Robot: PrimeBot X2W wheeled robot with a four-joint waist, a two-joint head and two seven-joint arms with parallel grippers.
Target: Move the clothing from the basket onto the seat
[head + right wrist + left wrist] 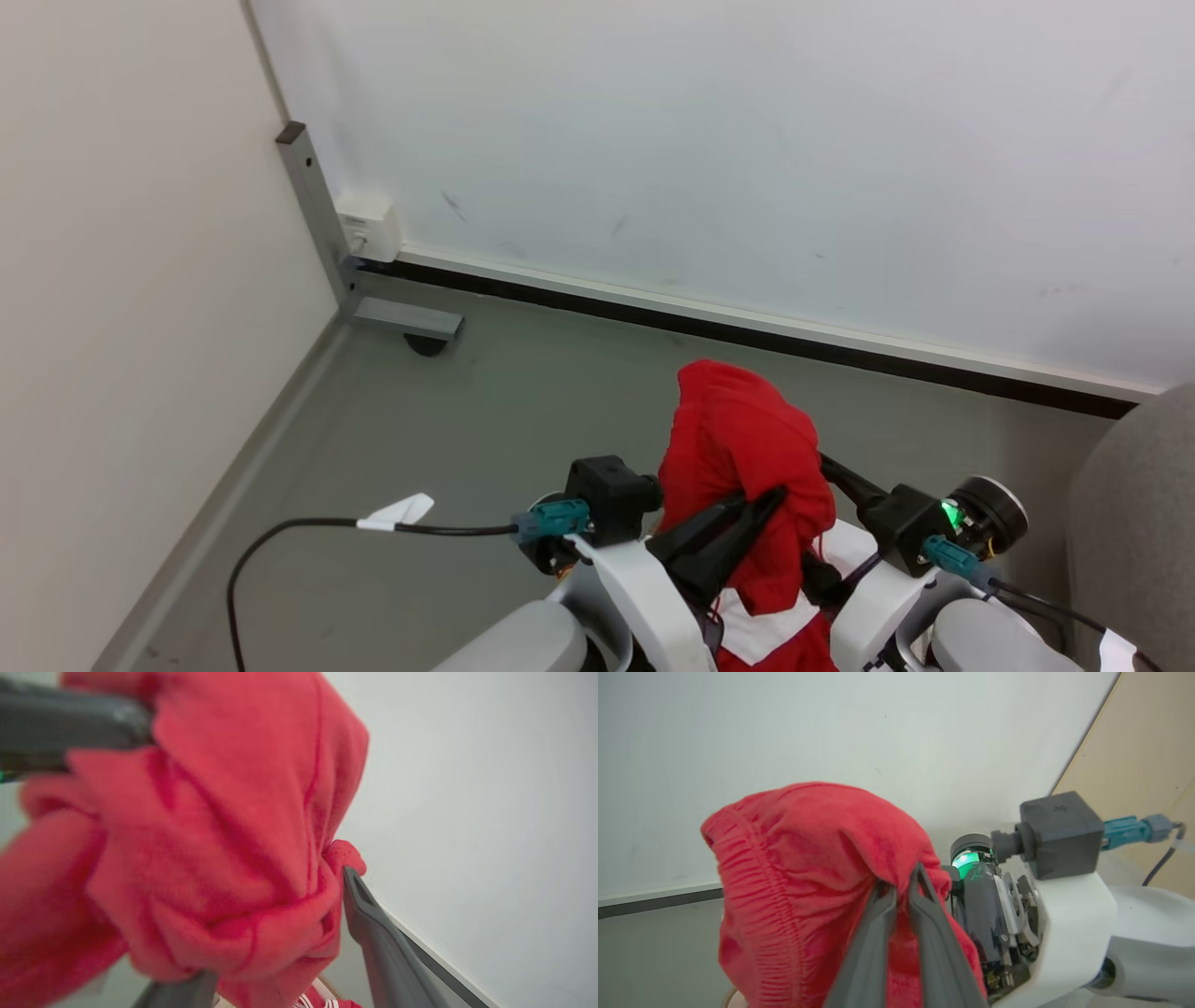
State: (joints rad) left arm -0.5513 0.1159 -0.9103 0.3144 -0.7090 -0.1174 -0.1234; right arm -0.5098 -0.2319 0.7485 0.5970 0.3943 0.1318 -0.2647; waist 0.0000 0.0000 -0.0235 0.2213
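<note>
The red clothing (738, 448) hangs bunched in the air between my two grippers, over the grey floor. My left gripper (899, 882) is shut on a fold of it (808, 858), with the fingertips pinched into the fabric. My right gripper (271, 933) stands open wide, and the cloth bundle (210, 835) fills the gap and touches one finger (359, 905). A white piece of cloth lies below, between my forearms. The seat (1130, 523), grey and upholstered, shows at the right edge. A sliver of the basket's brown rim (329, 990) shows below, with more red, white-striped fabric beside it.
A white wall runs across ahead, with a dark skirting line. A grey metal post (308, 205) with a flat foot and a white box (369, 224) stands in the left corner. A black cable (280, 541) loops over the floor at lower left.
</note>
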